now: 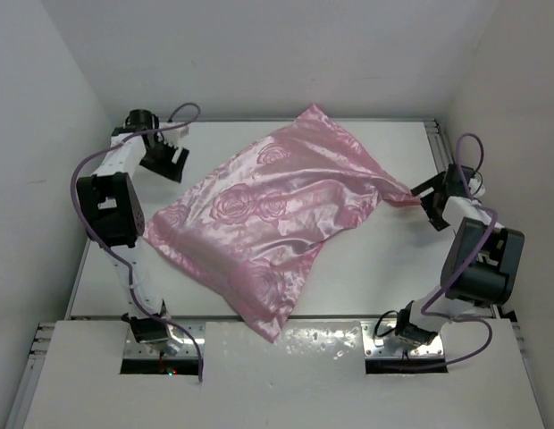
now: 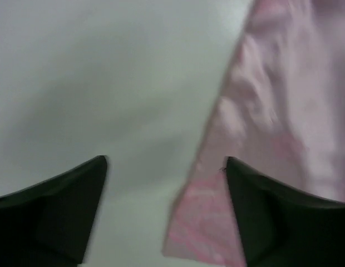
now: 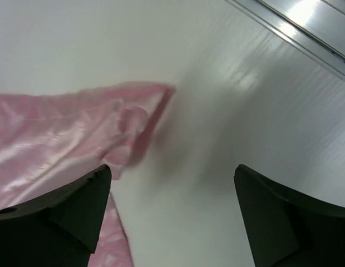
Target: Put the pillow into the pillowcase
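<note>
Currently the pillowcase lies diagonally across the table. It is shiny pink, rose-patterned and plump in the middle. The pillow is not visible in any view. Only the top view shows the whole case; the blurred wrist views show corners. The left gripper has its jaws apart, with a case corner beside one finger; contact is unclear. The right gripper is spread wide and holds nothing.

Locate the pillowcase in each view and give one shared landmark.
Top external: pillowcase lies diagonally across mid-frame.
Left wrist: pillowcase fills the right side, with one corner low near centre.
Right wrist: pillowcase is on the left, its tip pointing toward centre.
Shared landmark: the white table under it.
</note>
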Available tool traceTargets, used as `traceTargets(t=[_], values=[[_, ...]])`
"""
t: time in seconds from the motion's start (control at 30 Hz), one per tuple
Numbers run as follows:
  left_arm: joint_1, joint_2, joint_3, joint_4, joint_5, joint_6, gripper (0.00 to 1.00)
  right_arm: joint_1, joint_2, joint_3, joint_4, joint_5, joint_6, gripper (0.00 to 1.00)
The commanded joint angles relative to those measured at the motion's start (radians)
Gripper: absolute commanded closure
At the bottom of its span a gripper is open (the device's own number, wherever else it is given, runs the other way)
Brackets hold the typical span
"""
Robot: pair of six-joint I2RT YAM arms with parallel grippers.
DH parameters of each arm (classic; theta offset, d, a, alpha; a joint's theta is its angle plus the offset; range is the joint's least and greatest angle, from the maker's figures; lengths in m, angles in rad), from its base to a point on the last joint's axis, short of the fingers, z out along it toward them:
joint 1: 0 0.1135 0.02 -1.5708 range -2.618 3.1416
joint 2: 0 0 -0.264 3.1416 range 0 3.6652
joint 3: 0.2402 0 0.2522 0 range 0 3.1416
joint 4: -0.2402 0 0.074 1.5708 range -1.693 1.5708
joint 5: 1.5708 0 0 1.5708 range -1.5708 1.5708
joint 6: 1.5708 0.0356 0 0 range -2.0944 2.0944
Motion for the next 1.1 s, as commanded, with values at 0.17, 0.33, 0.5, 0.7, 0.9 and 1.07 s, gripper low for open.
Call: traceTargets(t=[0.17, 0.33, 0.5, 0.7, 0.9, 1.07], values=[[0.08, -0.382, -0.443, -0.224, 0.197, 0.298, 0.0, 0.245, 0.054, 0.178, -0.178, 0.21, -0.292, 0.07], [0.031, -0.464, -0.673, -0.181, 0.239, 0.372, 0.0, 0.386, -0.04, 0.129, -0.117, 0.337, -0.254, 0.03], [0.014, -0.428, -0.81, 0.064, 0.175, 0.277, 0.01, 0.519, -0.143, 0.093, 0.073, 0.285, -0.264, 0.11], [0.017, -0.173, -0.579, 0.151, 0.092, 0.075, 0.88, 0.671, 0.041, 0.199, 0.159, 0.047, -0.34, 0.38], [-0.039, 0.036, -0.185, 0.247, -0.095, -0.071, 0.92, 0.786, 0.221, 0.248, 0.208, -0.08, -0.294, 0.54], [-0.104, 0.14, 0.103, 0.367, -0.306, -0.087, 0.38, 0.865, 0.25, 0.273, 0.205, -0.212, -0.28, 0.55]])
